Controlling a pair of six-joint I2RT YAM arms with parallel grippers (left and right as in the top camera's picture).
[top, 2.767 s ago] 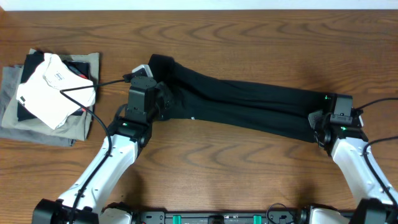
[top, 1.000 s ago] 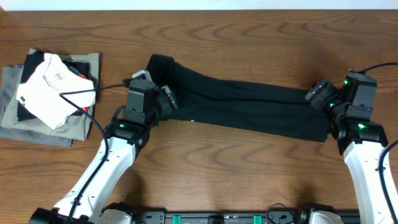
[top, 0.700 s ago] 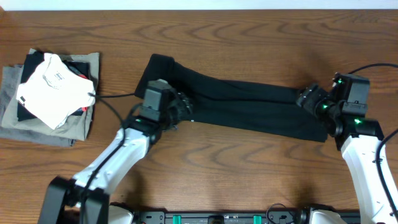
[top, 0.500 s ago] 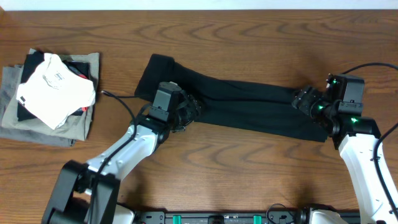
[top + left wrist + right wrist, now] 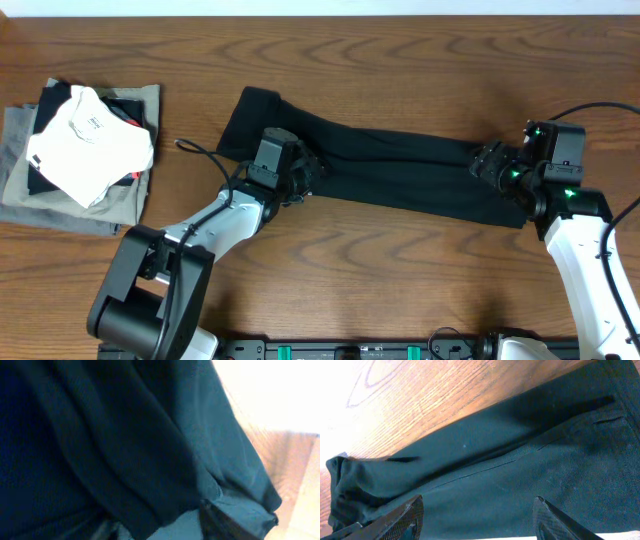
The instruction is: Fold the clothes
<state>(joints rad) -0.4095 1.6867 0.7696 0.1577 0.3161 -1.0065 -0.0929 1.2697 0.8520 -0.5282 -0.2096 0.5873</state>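
Black clothes (image 5: pixel 400 165) lie folded lengthwise into a narrow band across the tabletop (image 5: pixel 400 60) (crosswise folds likely remain); right end effector (image 5: pixel 477 507) spread above one end, left end effector (image 5: pixel 302 172) buried in fabric, state untellable

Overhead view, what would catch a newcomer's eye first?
A black T-shirt, folded into a long band, stretches across the middle of the wooden table. The left hand sits over its left part and the right hand at its right end. A stack of folded garments, white one on top, lies far left.
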